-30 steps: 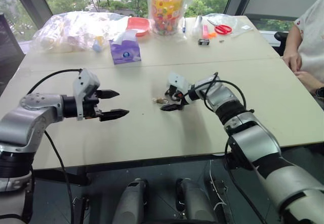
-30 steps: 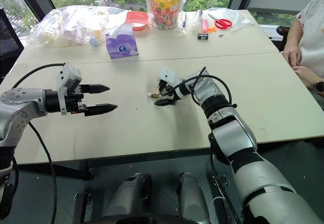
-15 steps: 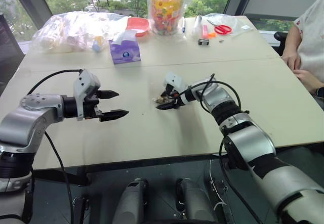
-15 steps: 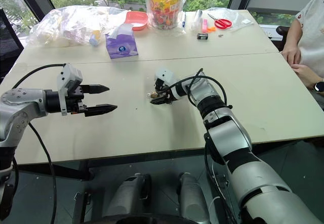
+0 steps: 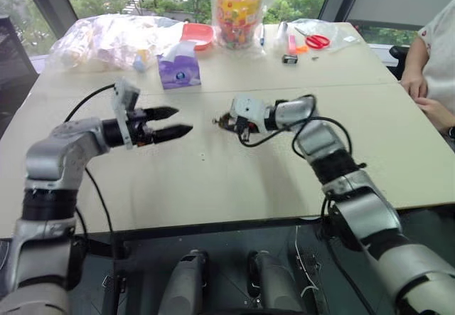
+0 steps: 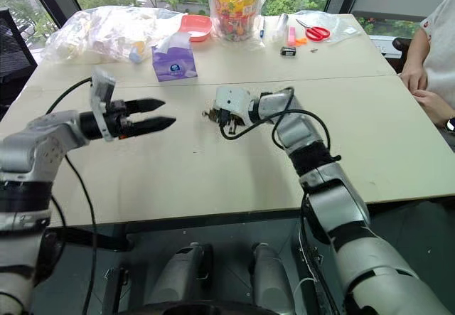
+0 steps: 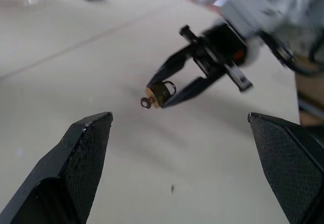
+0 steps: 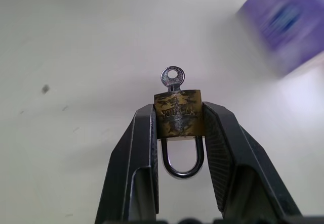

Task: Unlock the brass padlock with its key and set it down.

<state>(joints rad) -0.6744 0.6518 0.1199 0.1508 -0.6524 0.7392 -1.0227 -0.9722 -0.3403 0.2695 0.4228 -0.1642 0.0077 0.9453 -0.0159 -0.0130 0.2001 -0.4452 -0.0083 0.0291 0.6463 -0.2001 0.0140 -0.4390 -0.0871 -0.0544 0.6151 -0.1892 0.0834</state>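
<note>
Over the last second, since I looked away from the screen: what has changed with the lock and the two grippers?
The right gripper shut on the brass padlock, which lay on the table, and lifted it clear, the key sticking out of its body. The left gripper moved closer to the padlock, jaws open as before. The tissue pack, scissors and bags did not move.
</note>
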